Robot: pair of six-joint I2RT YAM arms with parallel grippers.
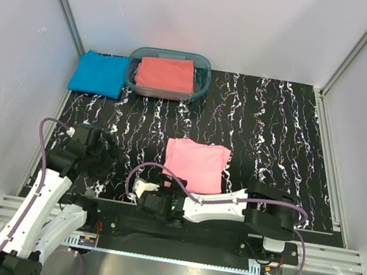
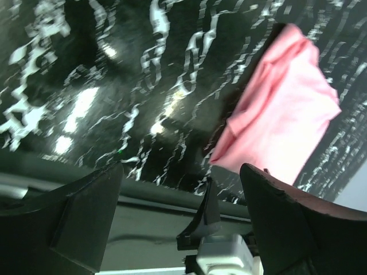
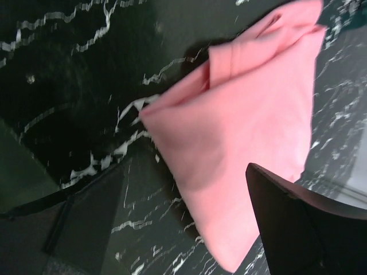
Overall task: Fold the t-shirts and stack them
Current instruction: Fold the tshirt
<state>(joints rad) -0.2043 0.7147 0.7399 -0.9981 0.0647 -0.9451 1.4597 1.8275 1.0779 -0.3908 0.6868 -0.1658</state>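
1. Enclosure: pale grey walls (image 1: 16, 48) on the left, far and right sides, as I see them from the top camera.

2. Table (image 1: 274, 138): glossy black with white marbling. Lamp glare shows on it in the left wrist view. A ribbed aluminium rail (image 1: 332, 259) runs along the near edge.

3. Left arm (image 1: 32, 211) and right arm (image 1: 229, 204): white, with purple cables. The left one rises from the near-left corner. The right one lies low along the near edge, reaching leftward.

4. Pink t-shirt (image 1: 195, 165) (image 2: 281, 109) (image 3: 246, 154): light pink and folded to a rough rectangle, flat on the table near the middle of the near edge. A layered fold shows at one corner in the right wrist view. That view is blurred, so I can't count the layers.

5. Blue t-shirt (image 1: 99, 73): bright blue, a folded rectangle at the far-left corner, just beside the tub.

6. Tub (image 1: 203, 78): clear bluish plastic, at the far edge left of centre.

7. Coral-red t-shirt (image 1: 167, 74): folded, lying inside the tub.

8. Left gripper (image 1: 106, 151) (image 2: 180, 212): dark fingers (image 2: 80, 212) spread wide, nothing between them, over bare table left of the pink t-shirt.

9. Right gripper (image 1: 139, 190) (image 3: 189, 223): jaws apart and empty, just off the pink t-shirt's near-left corner.
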